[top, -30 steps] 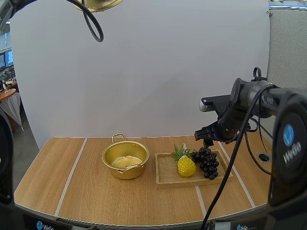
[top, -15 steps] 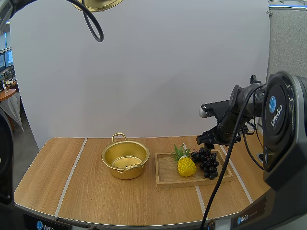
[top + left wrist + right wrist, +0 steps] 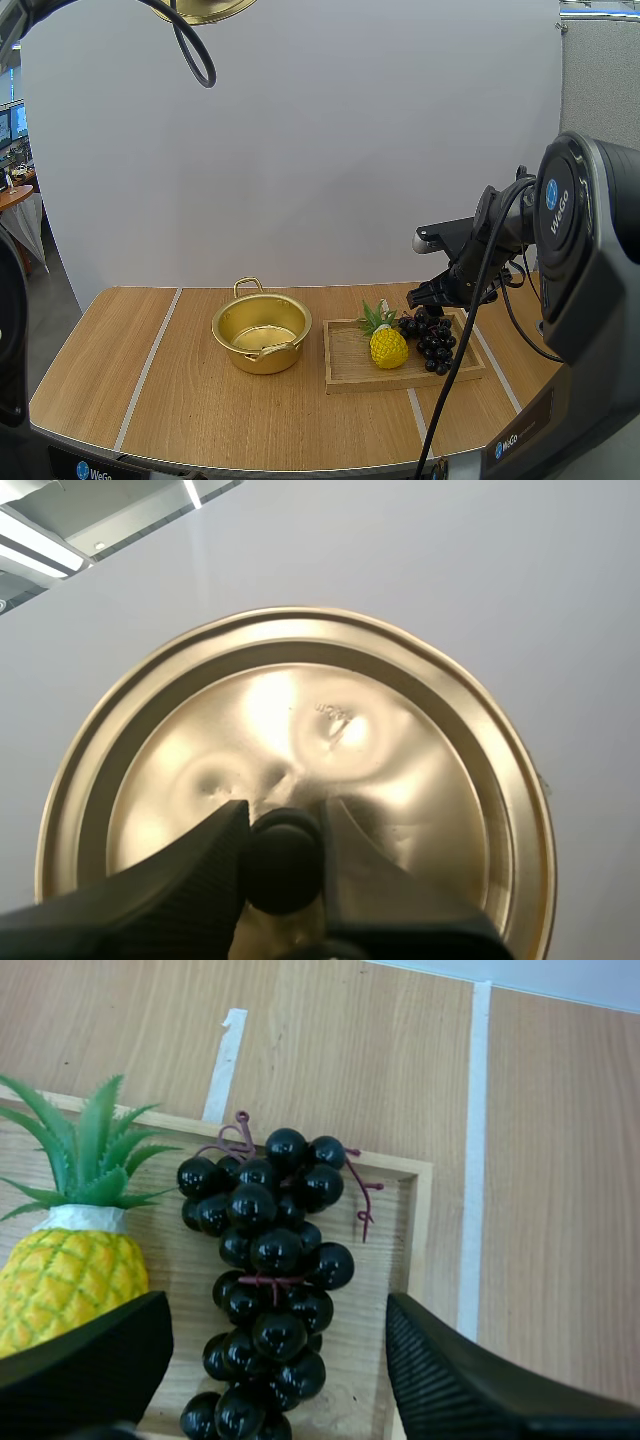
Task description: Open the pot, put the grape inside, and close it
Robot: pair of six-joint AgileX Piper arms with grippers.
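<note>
Table point(image 3: 200, 410): lidless pot point(image 3: 262, 335), tray point(image 3: 345, 365) at its 3 o'clock. On tray we see pineapple point(image 3: 388, 347), with grapes point(image 3: 430, 338) just beside it at its 3 o'clock. Our right end effector point(image 3: 425, 298) hovers close over grapes' far end, at their 12 o'clock, fingers spread wide, empty. Our left end effector point(image 3: 281, 816) is high above table, clamped on knob point(image 3: 283, 870) of lid point(image 3: 400, 760).
</note>
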